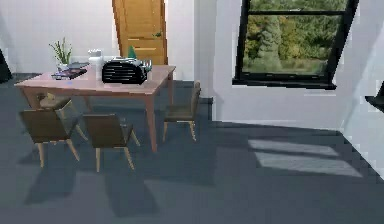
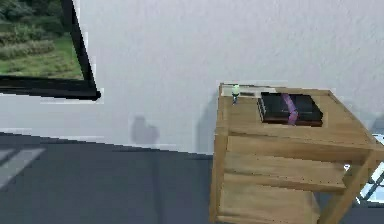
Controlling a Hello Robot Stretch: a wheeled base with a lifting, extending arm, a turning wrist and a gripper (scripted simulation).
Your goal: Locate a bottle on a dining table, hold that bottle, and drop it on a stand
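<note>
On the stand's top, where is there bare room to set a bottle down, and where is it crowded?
Bare wood lies along the stand top's front edge and its left part, in front of the small green-topped thing and left of the dark book. The book crowds the back right.

Worktop: left chair and middle chair line the near edge; right chair stands at the right end. A black appliance occupies the middle of the top. The floor to the forward view's right lies open.

Stand: a dark book covers the right part of the top. The left front is bare wood. The wall stands close behind.
</note>
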